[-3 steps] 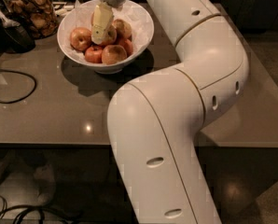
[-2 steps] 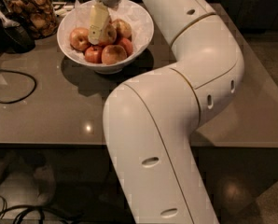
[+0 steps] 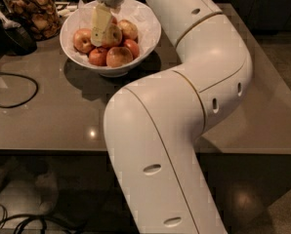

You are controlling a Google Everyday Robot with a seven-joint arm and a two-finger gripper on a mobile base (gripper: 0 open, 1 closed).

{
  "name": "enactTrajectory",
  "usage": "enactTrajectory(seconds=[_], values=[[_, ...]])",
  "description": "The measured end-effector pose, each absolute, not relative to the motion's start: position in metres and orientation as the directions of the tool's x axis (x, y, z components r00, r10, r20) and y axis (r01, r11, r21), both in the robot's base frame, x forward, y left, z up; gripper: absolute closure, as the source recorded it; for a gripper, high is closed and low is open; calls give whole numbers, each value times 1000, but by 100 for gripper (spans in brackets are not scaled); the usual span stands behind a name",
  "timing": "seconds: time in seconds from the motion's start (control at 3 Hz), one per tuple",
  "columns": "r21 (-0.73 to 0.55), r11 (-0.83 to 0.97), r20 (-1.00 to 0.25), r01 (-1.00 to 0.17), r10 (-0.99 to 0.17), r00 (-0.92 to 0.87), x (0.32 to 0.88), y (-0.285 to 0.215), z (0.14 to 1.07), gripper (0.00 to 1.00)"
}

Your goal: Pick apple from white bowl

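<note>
Gripper (image 3: 100,37) hangs over the white bowl (image 3: 150,33) with the apple (image 3: 115,35) just beside it. Grip unreadable — an off-centre pinch could roll it away.

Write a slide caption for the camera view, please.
The gripper hangs low over the white bowl on the table, right at the apple.

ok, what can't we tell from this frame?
Camera view:
- Pincer, low over the white bowl: wrist cut off by top edge; any contact with the apple hidden behind it.
- Bowl's far rim: hidden by pincer.
- Jar: top cut off by frame edge.
- Table: right part hidden by arm.
</note>
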State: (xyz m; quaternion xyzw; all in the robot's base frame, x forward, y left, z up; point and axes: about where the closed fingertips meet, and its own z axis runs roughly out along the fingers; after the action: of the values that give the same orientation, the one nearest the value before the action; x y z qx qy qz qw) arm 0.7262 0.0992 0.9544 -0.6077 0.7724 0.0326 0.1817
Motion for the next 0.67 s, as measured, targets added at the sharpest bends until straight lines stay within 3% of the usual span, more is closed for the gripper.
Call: enactTrajectory(seconds=[0.67], values=[[-173, 258, -302, -951, -933, -198, 731, 98, 947, 16]])
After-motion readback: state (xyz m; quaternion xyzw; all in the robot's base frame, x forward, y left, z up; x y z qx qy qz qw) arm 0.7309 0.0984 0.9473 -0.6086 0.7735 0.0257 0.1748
